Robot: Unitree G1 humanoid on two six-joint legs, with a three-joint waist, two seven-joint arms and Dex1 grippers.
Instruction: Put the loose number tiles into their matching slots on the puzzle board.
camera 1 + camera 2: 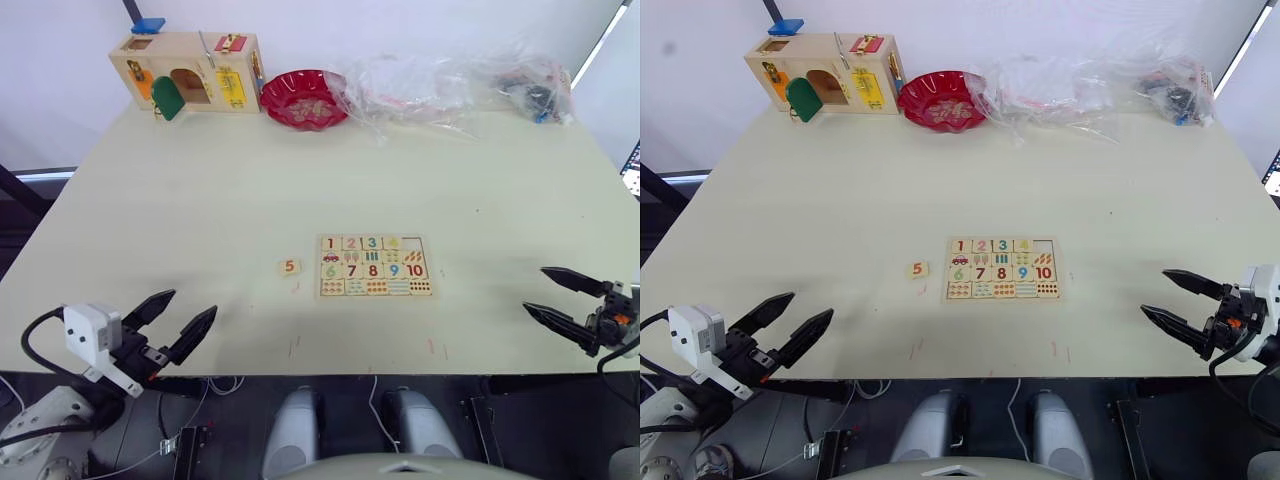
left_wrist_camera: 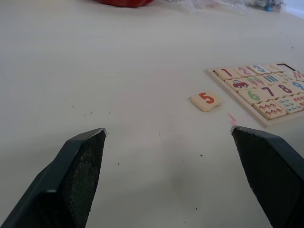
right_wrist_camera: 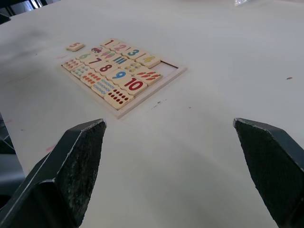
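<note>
Pale table (image 1: pixel 200 200), puzzle board (image 1: pixel 373 266), tile 5 (image 1: pixel 289 266) beside, perhaps white wall behind

Pale-wood tile (image 1: pixel 289 266) (orange 5); red bowl (image 1: pixel 303 98).

puzzle board (image 2: pixel 259 90): right end cut off by the left wrist view's edge | small counting pictures on it too small to read from the head views | clear plastic bags (image 1: pixel 440 85) at the table's far right: contents blurred, can't tell | red bowl (image 1: pixel 303 98): contents unclear
</note>
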